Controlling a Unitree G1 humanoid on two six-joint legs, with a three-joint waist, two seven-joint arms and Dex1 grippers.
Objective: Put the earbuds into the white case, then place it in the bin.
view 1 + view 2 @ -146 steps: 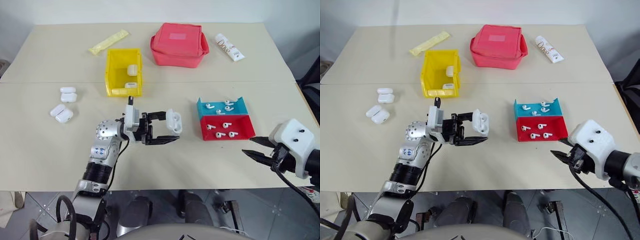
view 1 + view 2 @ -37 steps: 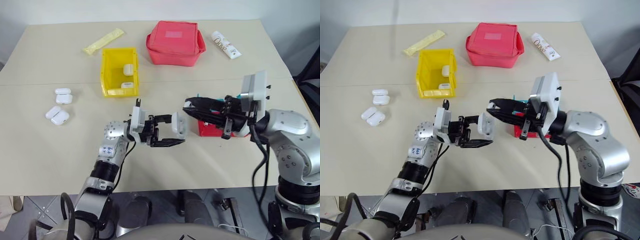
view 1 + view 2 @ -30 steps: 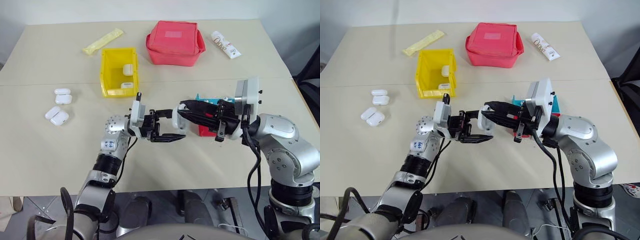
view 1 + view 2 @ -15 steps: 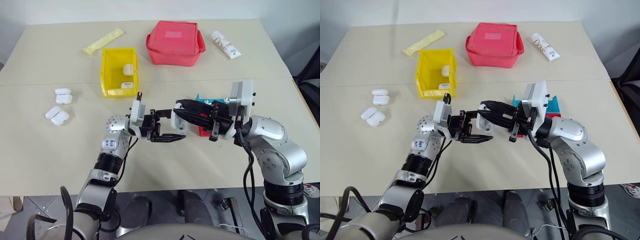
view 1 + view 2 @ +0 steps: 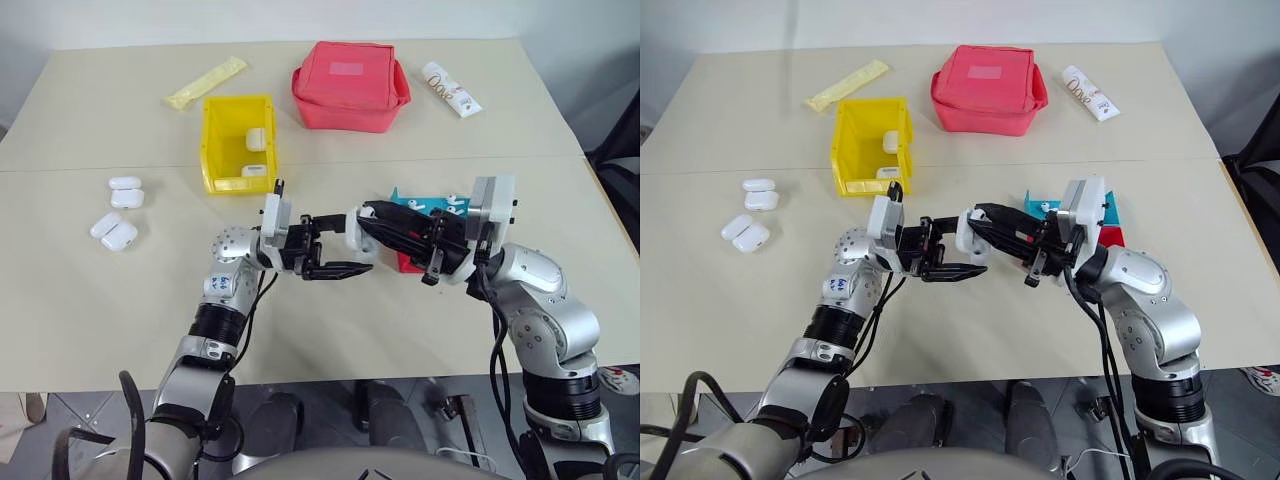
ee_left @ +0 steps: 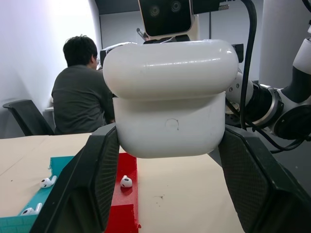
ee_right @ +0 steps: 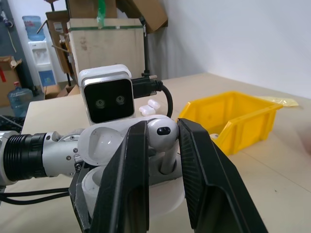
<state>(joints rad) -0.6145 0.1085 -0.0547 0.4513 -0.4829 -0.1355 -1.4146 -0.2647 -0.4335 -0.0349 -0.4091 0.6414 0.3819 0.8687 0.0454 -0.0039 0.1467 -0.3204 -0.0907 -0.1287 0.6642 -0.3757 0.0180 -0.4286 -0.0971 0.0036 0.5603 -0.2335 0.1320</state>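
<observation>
My left gripper (image 5: 352, 246) is shut on the white case (image 5: 362, 250), holding it above the table's middle with its lid swung open. From the right, my right gripper (image 5: 366, 214) meets it, shut on one earbud (image 7: 163, 138). The earbud's stem points down into the case's open mouth (image 7: 165, 184). More earbuds (image 5: 450, 200) lie in the small blue tray (image 5: 400, 200) and red tray (image 5: 408, 263) behind the right gripper. The yellow bin (image 5: 222, 140) stands at the back left with two white cases (image 5: 258, 137) inside.
Two spare white cases (image 5: 120, 210) lie at the left. A red fabric pouch (image 5: 350, 85), a white tube (image 5: 452, 90) and a yellow packet (image 5: 205, 83) lie along the back. A seated person (image 6: 80, 97) is beyond the table.
The right arm swung in from the front right edge to the held case. Over the last second its wrist dipped slightly while the fingertips stayed at the case. The left gripper kept still.
</observation>
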